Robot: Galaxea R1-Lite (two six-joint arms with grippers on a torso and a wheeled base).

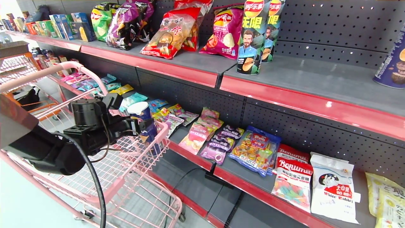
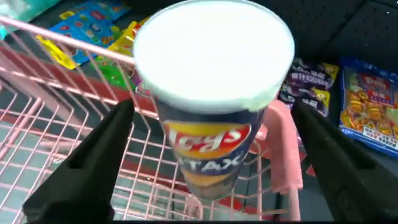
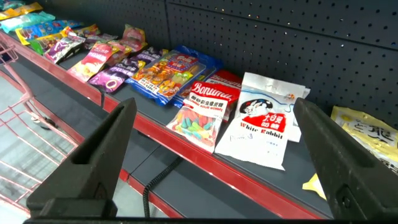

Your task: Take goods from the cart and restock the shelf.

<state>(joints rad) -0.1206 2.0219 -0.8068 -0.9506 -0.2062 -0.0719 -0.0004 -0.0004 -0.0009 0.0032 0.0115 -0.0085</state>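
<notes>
Chip can at the cart corner, straddled by the left tool

The chip can (image 2: 211,143) is upright in the pink cart (image 1: 126,177), close to its front rim. It could snag that rim or tip over if it is lifted off-centre. The left tool (image 2: 211,112) is spread wide with a finger on either side of the can, but I cannot tell whether they touch it. The right tool (image 3: 214,109) gapes wide and empty above the lower shelf (image 3: 186,134).
</notes>
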